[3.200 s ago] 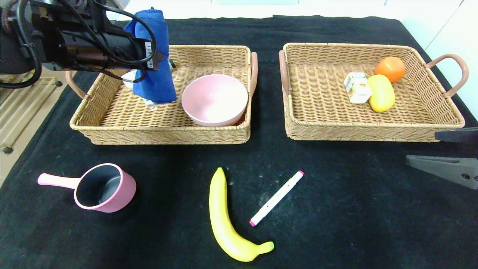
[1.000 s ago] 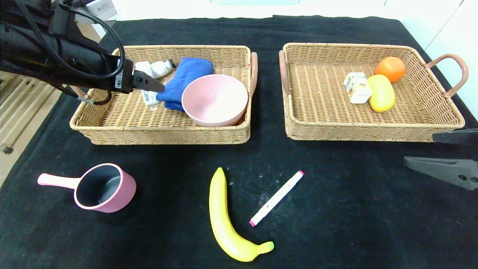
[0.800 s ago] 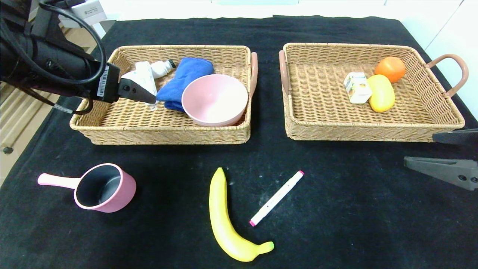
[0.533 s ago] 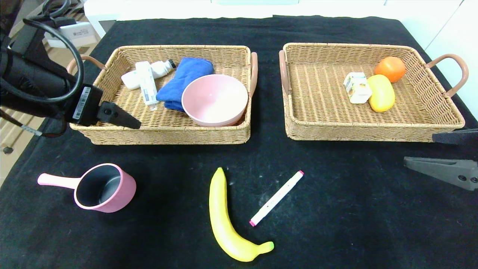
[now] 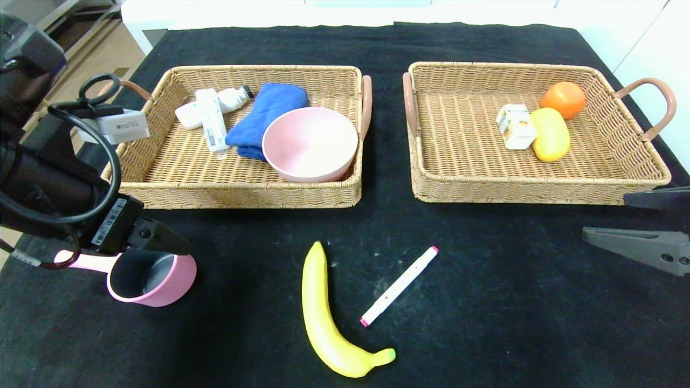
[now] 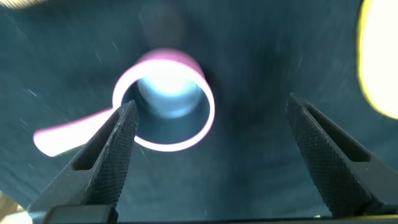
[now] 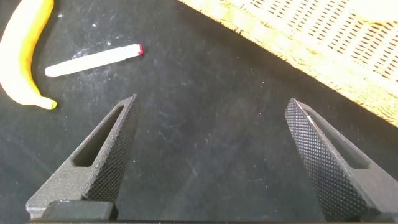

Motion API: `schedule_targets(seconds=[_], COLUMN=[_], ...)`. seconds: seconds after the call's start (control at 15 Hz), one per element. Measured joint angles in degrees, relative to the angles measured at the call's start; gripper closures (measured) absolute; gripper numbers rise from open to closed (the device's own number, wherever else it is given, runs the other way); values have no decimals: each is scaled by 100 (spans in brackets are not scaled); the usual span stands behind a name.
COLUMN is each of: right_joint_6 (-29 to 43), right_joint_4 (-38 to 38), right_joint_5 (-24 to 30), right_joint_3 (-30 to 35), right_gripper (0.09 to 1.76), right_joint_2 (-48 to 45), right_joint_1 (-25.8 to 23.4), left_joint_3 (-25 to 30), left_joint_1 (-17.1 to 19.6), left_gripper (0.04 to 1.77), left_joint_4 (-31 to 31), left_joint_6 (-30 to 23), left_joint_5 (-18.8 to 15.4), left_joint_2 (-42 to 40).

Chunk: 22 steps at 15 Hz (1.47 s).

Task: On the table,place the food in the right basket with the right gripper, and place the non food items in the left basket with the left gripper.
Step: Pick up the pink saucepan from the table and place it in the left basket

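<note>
A: Where is the left gripper (image 6: pixel 208 124)?

B: It hangs over the small pink saucepan with a dark inside (image 5: pixel 151 275) at the near left of the black cloth-covered table (image 5: pixel 485 302). Its jaws are spread wide with nothing between them; one finger (image 5: pixel 159 240) covers the pan's far rim.

A: And the right gripper (image 7: pixel 211 134)?

B: Parked at the right edge, near side of the right wicker basket (image 5: pixel 458 191), jaws released and empty.

A: What lies loose on the table?

B: A yellow plastic banana (image 5: pixel 329 318) at near centre, and just right of it a white marker pen with pink ends (image 5: pixel 399 285).

A: The baskets?

B: The left wicker basket (image 5: pixel 242 194) holds a round pink bowl (image 5: pixel 310 143), a folded blue cloth (image 5: pixel 264 116) and white tubes (image 5: pixel 210 116). The right one holds an orange fruit (image 5: pixel 563 98), a yellow oval fruit (image 5: pixel 550 134) and a small white carton (image 5: pixel 515 126).
</note>
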Motion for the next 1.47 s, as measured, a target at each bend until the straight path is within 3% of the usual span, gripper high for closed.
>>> schedule_targets(seconds=[0.2, 0.53, 0.67, 1.4, 1.47], right_joint_6=[0, -1, -1, -9, -9], right_joint_4=[2, 0, 0, -6, -6], right_joint_5=[-1, -1, -4, -6, -6], right_joint_3=[6, 6, 6, 20, 17], right_gripper=[14, 14, 14, 14, 14], right_joint_2=[0, 0, 0, 0, 0], right_joint_1=[0, 0, 0, 0, 0], left_joint_3=[441, 1488, 1777, 2321, 2345], left_joint_1=[2, 0, -2, -63, -74], left_gripper=[10, 10, 10, 9, 18], left_joint_4=[-45, -1300, -1480, -2076, -2081], left_joint_6=[-2, -2, 0, 0, 2], left_joint_5=[5, 112, 149, 482, 488], left_joint_2=[-66, -84, -74, 119, 127])
